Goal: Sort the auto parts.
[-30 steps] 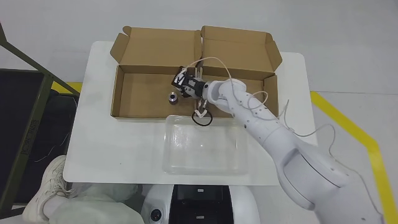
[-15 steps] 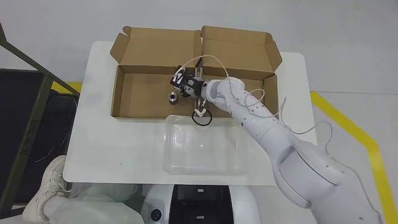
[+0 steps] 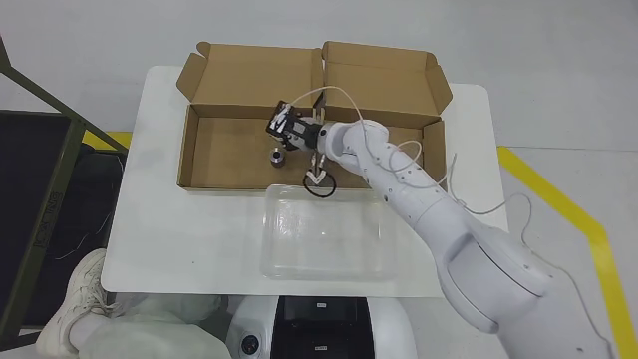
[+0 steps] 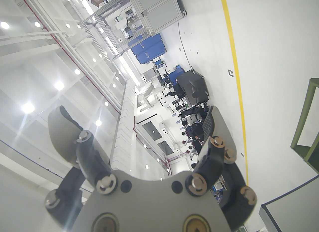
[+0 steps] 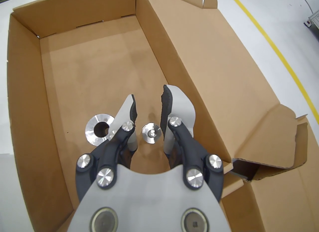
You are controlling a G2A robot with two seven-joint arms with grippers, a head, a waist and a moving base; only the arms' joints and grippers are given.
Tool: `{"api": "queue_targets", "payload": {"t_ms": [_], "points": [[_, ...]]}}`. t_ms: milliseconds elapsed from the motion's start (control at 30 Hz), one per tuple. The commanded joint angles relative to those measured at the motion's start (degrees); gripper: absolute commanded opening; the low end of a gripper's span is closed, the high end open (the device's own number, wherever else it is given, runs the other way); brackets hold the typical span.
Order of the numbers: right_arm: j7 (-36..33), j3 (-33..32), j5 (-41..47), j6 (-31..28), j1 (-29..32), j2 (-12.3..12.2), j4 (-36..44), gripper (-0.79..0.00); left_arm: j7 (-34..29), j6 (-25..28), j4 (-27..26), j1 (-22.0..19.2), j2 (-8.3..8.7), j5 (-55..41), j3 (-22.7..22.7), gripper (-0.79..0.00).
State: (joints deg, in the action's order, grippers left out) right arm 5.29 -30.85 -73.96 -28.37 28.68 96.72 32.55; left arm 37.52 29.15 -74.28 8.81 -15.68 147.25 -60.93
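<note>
My right gripper (image 5: 149,98) hangs open inside the left half of the cardboard box (image 5: 219,68). A small round metal part (image 5: 151,132) lies on the box floor in the gap between its fingers, not gripped. Beside one finger lies a larger metal ring (image 5: 96,132) with a centre hole. In the top view the right gripper (image 3: 283,126) is over the box (image 3: 229,181), with the metal ring (image 3: 276,158) just in front of it. My left gripper (image 4: 135,118) is open and holds nothing; it points away from the table into the room.
A clear plastic tray (image 3: 289,259) stands on the white table in front of the box. A black rubber ring (image 3: 321,188) with a white tag hangs from the right arm over the tray's far rim. The box flaps (image 3: 379,80) stand open at the back.
The right gripper has shifted left and a little toward the back of the box, from near the divider into the left half. The black ring moved slightly with the arm, and the metal ring stayed put.
</note>
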Motion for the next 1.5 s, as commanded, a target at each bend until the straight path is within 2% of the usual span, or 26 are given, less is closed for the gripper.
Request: {"api": "queue_targets", "payload": {"t_ms": [0, 200, 400, 700, 933, 1200, 1467], "points": [[0.33, -0.36, -0.63, 0.04, 0.35, -0.33, 1.27, -0.560, 0.00, 0.00, 0.00, 0.00, 0.00, 0.00, 0.00, 0.000], [1.48, -2.32, -2.31, -0.89, 2.58, -2.06, 7.58, -0.554, 0.00, 0.00, 0.00, 0.00, 0.00, 0.00, 0.00, 0.000], [1.17, -6.04, -5.33, -1.90, 7.98, -5.36, 18.87, -0.536, 0.00, 0.00, 0.00, 0.00, 0.00, 0.00, 0.00, 0.000], [-5.60, -16.80, -9.11, -6.56, 20.66, -11.67, 40.87, -0.496, 0.00, 0.00, 0.00, 0.00, 0.00, 0.00, 0.00, 0.000], [-10.14, -26.08, -11.28, -10.18, 31.11, -15.42, 55.09, -0.459, 0.00, 0.00, 0.00, 0.00, 0.00, 0.00, 0.00, 0.000], [-8.84, -36.21, -12.53, -13.75, 40.87, -18.48, 65.11, -0.437, 0.00, 0.00, 0.00, 0.00, 0.00, 0.00, 0.00, 0.000], [-3.70, -44.37, -13.53, -14.69, 49.23, -20.57, 70.33, -0.422, 0.00, 0.00, 0.00, 0.00, 0.00, 0.00, 0.00, 0.000]]}}
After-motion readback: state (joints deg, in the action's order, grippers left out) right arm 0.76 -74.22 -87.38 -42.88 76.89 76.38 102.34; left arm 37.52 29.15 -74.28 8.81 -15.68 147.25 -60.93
